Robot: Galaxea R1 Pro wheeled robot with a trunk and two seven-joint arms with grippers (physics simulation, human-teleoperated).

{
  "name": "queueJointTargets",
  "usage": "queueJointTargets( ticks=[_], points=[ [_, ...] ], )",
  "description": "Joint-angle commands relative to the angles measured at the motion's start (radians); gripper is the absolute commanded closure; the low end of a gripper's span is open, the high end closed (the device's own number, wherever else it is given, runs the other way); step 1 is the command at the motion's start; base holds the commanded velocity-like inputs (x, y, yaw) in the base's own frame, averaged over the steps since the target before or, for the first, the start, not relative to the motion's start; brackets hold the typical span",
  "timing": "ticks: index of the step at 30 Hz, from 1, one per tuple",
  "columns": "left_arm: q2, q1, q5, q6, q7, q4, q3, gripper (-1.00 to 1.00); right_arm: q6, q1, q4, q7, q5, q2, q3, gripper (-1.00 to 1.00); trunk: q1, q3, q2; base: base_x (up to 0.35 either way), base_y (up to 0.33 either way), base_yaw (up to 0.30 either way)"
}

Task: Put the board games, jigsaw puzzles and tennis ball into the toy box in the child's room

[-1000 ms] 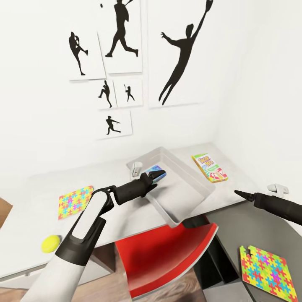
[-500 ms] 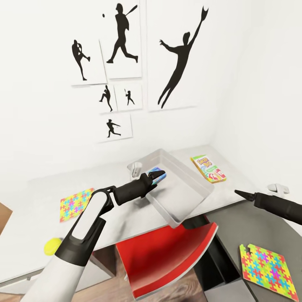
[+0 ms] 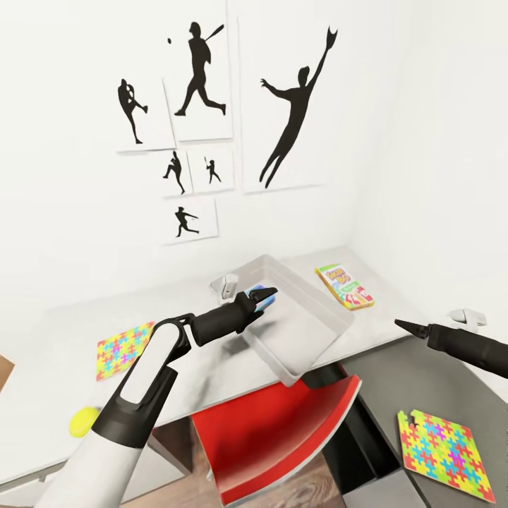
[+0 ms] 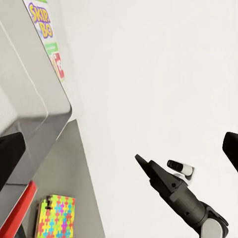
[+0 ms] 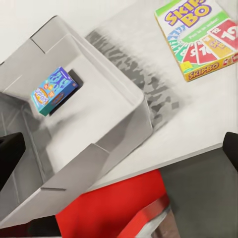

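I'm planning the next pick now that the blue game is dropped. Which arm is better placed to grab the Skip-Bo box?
Probably the right. The right gripper hangs free near the Skip-Bo box, on the toy box's right side. The left gripper is over the toy box, open and empty.

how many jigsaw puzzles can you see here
2: one jigsaw puzzle lies on the table left of the left arm, the other puzzle on the table's near right part. More may sit outside the pictures.
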Motion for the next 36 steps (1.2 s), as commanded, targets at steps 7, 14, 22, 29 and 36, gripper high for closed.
queueJointTargets(
  ticks=[7, 14, 22, 29, 36],
  points=[
    [0.0, 0.0, 0.01, 0.002, 0.01, -0.001, 0.001, -1.0, 0.005, -0.001, 0.0, 0.007, 0.005, 0.0, -0.001, -1.0, 0.001, 0.01, -0.002, 0.0, 0.001, -0.092],
    [0.0, 0.0, 0.01, 0.002, 0.01, -0.001, 0.001, -1.0, 0.005, -0.002, 0.0, 0.008, 0.005, 0.0, -0.001, -1.0, 0.001, 0.021, -0.002, 0.0, 0.001, -0.121],
    [-0.002, 0.0, 0.0, 0.002, 0.01, -0.001, 0.001, -1.0, 0.005, -0.003, 0.0, 0.008, 0.005, 0.0, -0.001, -1.0, 0.001, 0.034, -0.002, 0.0, 0.0, -0.135],
    [-0.004, 0.001, -0.018, 0.001, 0.009, -0.001, 0.001, -1.0, 0.005, -0.002, 0.0, 0.008, 0.006, 0.0, -0.001, -1.0, 0.001, 0.045, -0.002, 0.0, 0.0, -0.16],
    [-0.005, 0.001, -0.028, 0.001, 0.01, -0.001, 0.001, -1.0, 0.005, -0.002, 0.0, 0.008, 0.006, 0.0, -0.002, -1.0, 0.001, 0.051, -0.002, 0.0, 0.0, -0.109]
  ],
)
